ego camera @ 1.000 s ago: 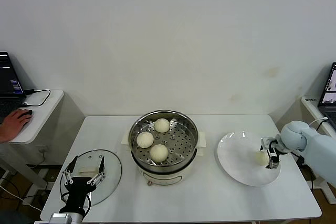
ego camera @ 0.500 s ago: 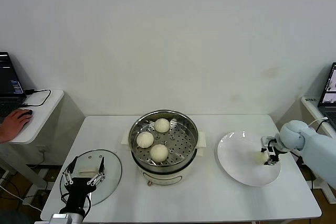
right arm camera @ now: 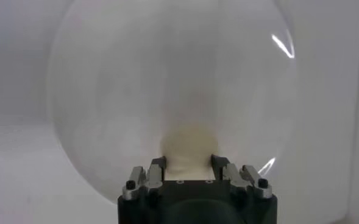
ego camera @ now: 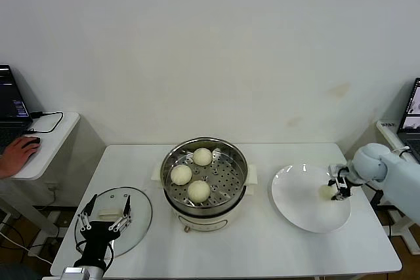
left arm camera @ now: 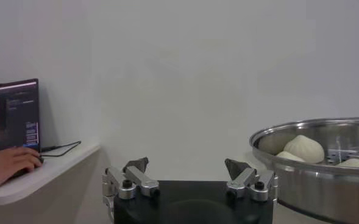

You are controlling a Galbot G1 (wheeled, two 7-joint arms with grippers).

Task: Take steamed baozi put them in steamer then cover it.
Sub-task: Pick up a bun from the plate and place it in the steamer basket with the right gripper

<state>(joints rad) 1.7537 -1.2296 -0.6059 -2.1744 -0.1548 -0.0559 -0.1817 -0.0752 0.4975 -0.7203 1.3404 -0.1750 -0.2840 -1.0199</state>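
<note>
The steel steamer (ego camera: 169, 162) stands mid-table on its cream base and holds three baozi (ego camera: 202, 157) (ego camera: 181, 174) (ego camera: 199, 191) on the perforated tray. It also shows in the left wrist view (left arm camera: 313, 182). A fourth baozi (ego camera: 325, 192) is at the right side of the white plate (ego camera: 295, 204). My right gripper (ego camera: 337, 187) is shut on this baozi; in the right wrist view the fingers (right arm camera: 158, 165) press its sides, with the baozi (right arm camera: 188, 143) over the plate (right arm camera: 106, 91). My left gripper (ego camera: 105, 217) is open over the glass lid (ego camera: 141, 211), and in the left wrist view (left arm camera: 187, 173) it holds nothing.
The glass lid with its white handle (ego camera: 107, 214) lies at the table's front left. A side table (ego camera: 46, 142) on the left holds a laptop and a person's hand (ego camera: 18, 154). Another laptop (ego camera: 412, 113) stands at the far right.
My right gripper has shifted slightly toward the back of the plate with the baozi between its fingers. The left arm has not moved.
</note>
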